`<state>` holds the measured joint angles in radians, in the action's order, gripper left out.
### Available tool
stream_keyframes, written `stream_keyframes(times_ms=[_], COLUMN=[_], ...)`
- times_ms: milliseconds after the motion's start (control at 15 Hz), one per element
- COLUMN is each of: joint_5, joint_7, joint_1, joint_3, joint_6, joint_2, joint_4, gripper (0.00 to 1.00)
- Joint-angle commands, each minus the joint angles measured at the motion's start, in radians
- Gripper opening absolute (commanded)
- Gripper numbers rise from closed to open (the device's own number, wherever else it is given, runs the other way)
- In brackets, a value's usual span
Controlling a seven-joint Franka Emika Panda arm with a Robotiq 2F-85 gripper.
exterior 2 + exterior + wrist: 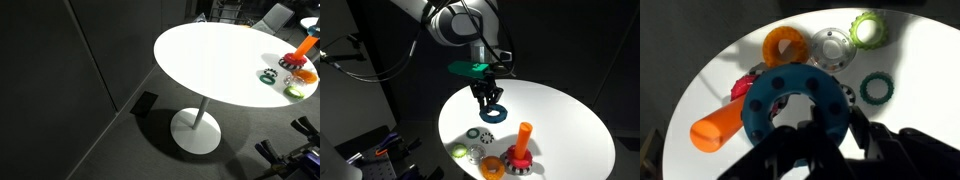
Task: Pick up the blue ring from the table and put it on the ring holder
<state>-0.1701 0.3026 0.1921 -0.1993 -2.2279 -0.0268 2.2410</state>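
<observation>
Wrist view, tool: I see my tool [837,128] clenched on the near rim of the blue ring [768,100], with dark fingers [812,128] on either side of that rim.
Exterior view, tool: in an exterior view the tool [489,103] points straight down over the worktop [570,120], the ring hanging at its tips.
Blue ring: gripped and, as far as I can tell, lifted clear of the worktop; from the wrist it overlaps the red base of the ring holder [720,128].
Ring holder: orange peg upright on its toothed red base [523,145], near the tool and towards the worktop's edge; the blue ring is not yet on it.
Orange ring: flat on the worktop [770,45], just beside the red base.
Other rings: a clear ring [830,48], a lime-green ring [868,30] and a dark-green ring [877,88] lie close together to one side of the holder.
Worktop: round and white, on a single pedestal in an exterior view [210,60].
</observation>
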Motion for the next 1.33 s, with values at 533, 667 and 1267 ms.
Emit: stream_keyframes(times_ms=[533, 667, 1267], joint_5=[0.011, 0.017, 0.036], joint_7=[0.025, 0.023, 0.019], joint_1=[0.069, 0.077, 0.095], joint_3=[-0.060, -0.063, -0.058], joint_6=[0.041, 0.037, 0.039], joint_2=[-0.068, -0.088, -0.186], joint_4=[-0.137, -0.162, -0.271], gripper=[0.11, 0.11, 0.11])
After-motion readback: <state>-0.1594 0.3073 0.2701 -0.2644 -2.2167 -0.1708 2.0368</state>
